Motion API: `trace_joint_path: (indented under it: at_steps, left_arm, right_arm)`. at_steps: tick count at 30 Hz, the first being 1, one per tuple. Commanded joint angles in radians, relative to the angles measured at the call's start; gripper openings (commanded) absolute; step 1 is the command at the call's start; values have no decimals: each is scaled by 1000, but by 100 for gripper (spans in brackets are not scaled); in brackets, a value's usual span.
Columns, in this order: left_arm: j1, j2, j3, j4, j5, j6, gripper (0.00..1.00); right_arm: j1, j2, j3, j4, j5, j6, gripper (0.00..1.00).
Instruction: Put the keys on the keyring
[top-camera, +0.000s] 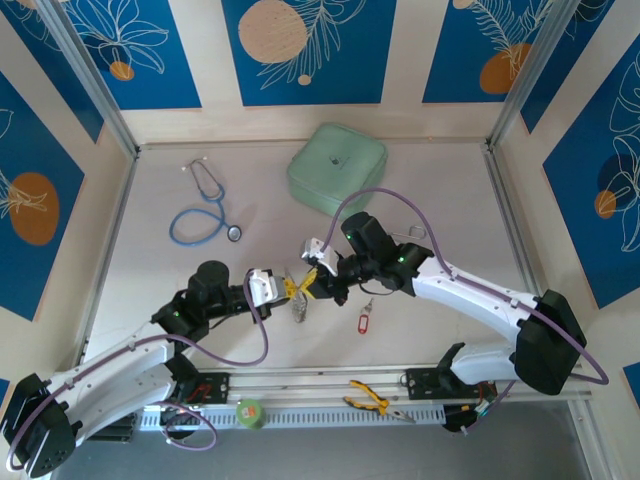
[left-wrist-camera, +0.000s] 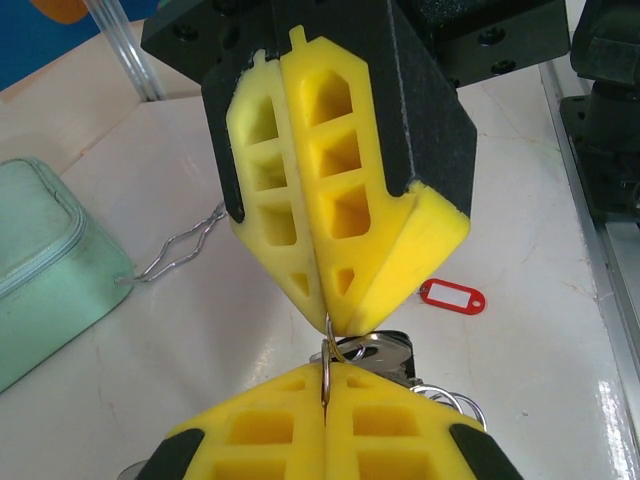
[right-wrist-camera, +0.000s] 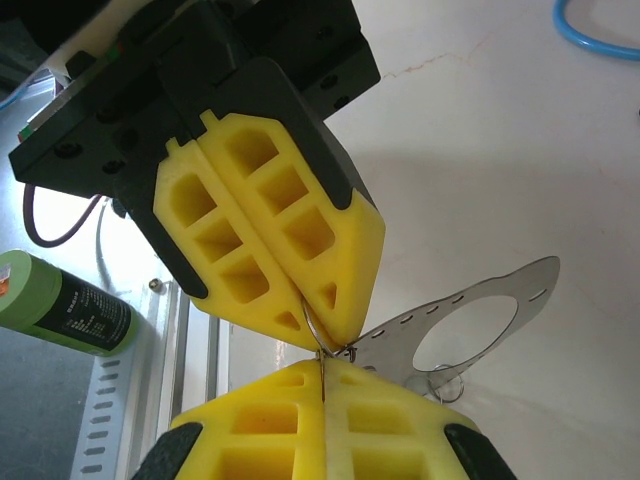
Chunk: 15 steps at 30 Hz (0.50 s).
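My two grippers meet tip to tip above the table's middle. My left gripper (top-camera: 289, 287) (left-wrist-camera: 325, 385) is shut on a small metal ring (left-wrist-camera: 326, 365) of the keys (left-wrist-camera: 388, 352), which hang just behind it as a dark-headed silver bunch (top-camera: 300, 308). My right gripper (top-camera: 316, 275) (right-wrist-camera: 322, 372) is shut on a thin ring linked to that one. A flat grey metal piece (right-wrist-camera: 470, 330) dangles beside the rings. The red-tagged key (top-camera: 365, 322) (left-wrist-camera: 452, 297) lies alone on the table. A bent silvery wire tool lies by the green case.
A mint-green zip case (top-camera: 337, 165) (left-wrist-camera: 40, 270) sits at the back middle and a blue stethoscope (top-camera: 205, 210) at the back left. Yellow-handled pliers (top-camera: 375, 400) and a green bottle rest on the front rail.
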<state>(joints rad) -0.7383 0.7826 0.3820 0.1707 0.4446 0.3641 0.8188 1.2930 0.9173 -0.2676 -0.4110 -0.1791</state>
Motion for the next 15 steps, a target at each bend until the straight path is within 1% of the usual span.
trace_joint_path:
  at_steps: [1,7,15]
  left_arm:
    - [-9,-8,6,10,34,2,0]
    - [-10,-11,5,-2,37,20,0]
    - [-9,-17,10,-13,43,53,0]
  right_arm:
    - [4,10,35,19,13,8,0]
    - [-24,21,48,27,26,89,0]
    - [-30,55,71,2,89,129,0]
